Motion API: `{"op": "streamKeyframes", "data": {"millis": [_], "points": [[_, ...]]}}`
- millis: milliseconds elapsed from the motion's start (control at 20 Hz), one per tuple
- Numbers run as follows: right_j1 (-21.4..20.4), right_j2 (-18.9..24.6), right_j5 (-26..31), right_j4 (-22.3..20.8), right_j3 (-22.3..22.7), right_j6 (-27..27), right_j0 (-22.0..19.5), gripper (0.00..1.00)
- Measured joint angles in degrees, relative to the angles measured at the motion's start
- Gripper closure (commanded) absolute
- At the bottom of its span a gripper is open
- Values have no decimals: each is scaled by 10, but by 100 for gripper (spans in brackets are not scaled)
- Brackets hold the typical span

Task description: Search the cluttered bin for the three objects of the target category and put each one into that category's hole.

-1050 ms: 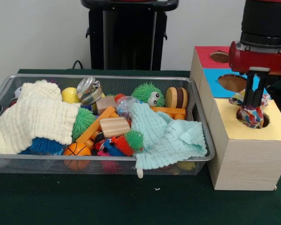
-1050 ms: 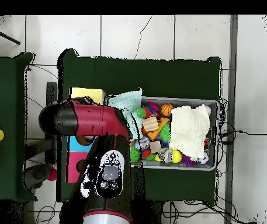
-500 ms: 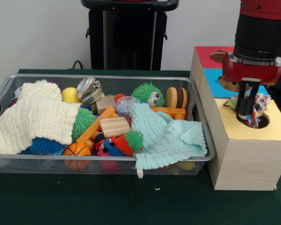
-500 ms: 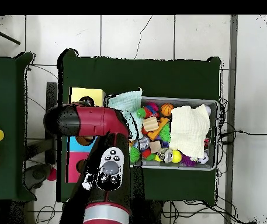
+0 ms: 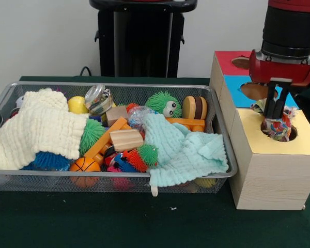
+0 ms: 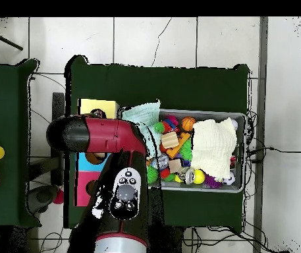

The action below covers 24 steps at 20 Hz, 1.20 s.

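Patchwork cloth [image 5: 277,127] sits bunched in the yellow hole [image 5: 291,133] of the box [image 5: 271,165], directly under the fingers [image 5: 273,115]. They reach down into it, closed on the cloth's top (as far as the front view shows; the overhead view hides them under the arm [image 6: 107,135]). Beyond the fingers are the blue panel [image 5: 236,91] and red panel [image 5: 228,61], each with its own hole. To their side on the green desk [image 5: 119,219] stands the wire bin [image 5: 116,181], heaped with a cream cloth [image 5: 39,129], mint cloth [image 5: 183,150], wooden blocks [image 5: 126,138] and spiky balls [image 5: 163,103].
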Motion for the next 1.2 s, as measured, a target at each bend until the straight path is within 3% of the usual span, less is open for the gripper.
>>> {"op": "streamKeyframes", "data": {"millis": [650,1200], "points": [[-3,2,-6,33,0,0,0,100],[9,2,-104,32,0,0,2,100]]}}
